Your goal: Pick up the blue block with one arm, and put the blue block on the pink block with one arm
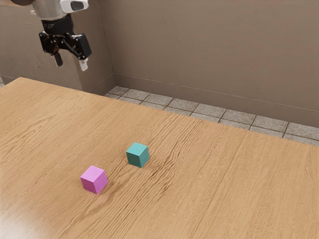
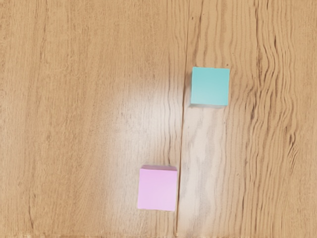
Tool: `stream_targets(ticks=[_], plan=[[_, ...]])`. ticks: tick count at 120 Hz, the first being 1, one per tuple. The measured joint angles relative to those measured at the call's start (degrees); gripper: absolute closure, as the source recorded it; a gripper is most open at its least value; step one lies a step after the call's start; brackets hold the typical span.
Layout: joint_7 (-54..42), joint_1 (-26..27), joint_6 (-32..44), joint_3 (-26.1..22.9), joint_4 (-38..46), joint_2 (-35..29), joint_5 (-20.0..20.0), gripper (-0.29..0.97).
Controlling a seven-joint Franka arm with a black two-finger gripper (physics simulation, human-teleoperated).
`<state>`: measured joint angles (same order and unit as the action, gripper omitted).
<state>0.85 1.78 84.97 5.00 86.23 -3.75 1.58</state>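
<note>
Hanging high above the far end of the bench (image 1: 234, 194), at the exterior view's upper left, the claw (image 1: 71, 61) points downward with its two fingers (image 1: 83, 64) spread apart and nothing between them; it touches no block and stands well clear of the wood.

The blue block (image 1: 137, 154), teal in tint, rests flat on the bench near the middle of the exterior view; it lies well apart from the claw, lower down and toward the exterior view's right. The pink block (image 1: 93, 179) sits near it, closer to the camera and toward the exterior view's left; the two do not touch, and a strip of bare wood lies between them. Nothing is stacked on either one; each stands on one face, turned so that a vertical edge faces the exterior camera.

Seen from above in the wrist view, the blue block (image 2: 210, 87) and the pink block (image 2: 157, 188) show as plain squares with their sides roughly parallel; a long dark seam in the grain (image 2: 181, 144) runs just beside one side of each; a pale sheen of light (image 2: 143, 114) lies on the wood next to them.

Beyond the bench's far edge, a band of grey floor tiles (image 1: 219, 112) runs along the foot of a brown wall (image 1: 209, 45).
</note>
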Motion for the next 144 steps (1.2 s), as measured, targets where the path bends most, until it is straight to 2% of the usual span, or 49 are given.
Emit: stream_targets(ticks=[22, 25, 34, 43, 73, 100, 108, 119, 134, 144], plan=[[0.57, -1.13, -1.77, -0.12, -0.75, 0.07, 0.36, 0.0], [0.63, -0.93, -2.49, -0.25, -3.13, 0.3, 0.49, 0.0], [0.81, -0.54, -7.04, -1.12, -17.5, 3.13, 0.42, 0.0], [0.97, 0.16, -10.56, -1.99, -22.32, 5.61, 0.16, 0.0], [1.47, 7.68, -14.6, -2.38, -23.88, 8.76, -0.28, 0.0], [1.76, 5.08, -13.77, -1.59, -23.68, 11.22, 0.12, 0.0], [1.85, 4.99, -10.7, -2.01, -18.92, 10.12, 0.35, 0.0], [1.94, 4.72, -3.23, -2.43, -5.18, 7.05, 0.35, 0.0], [1.95, 4.3, 5.55, -2.52, 9.28, 3.57, 0.31, 0.0], [1.93, 3.57, 10.59, -3.05, 15.36, 1.39, 0.66, 0.0]])
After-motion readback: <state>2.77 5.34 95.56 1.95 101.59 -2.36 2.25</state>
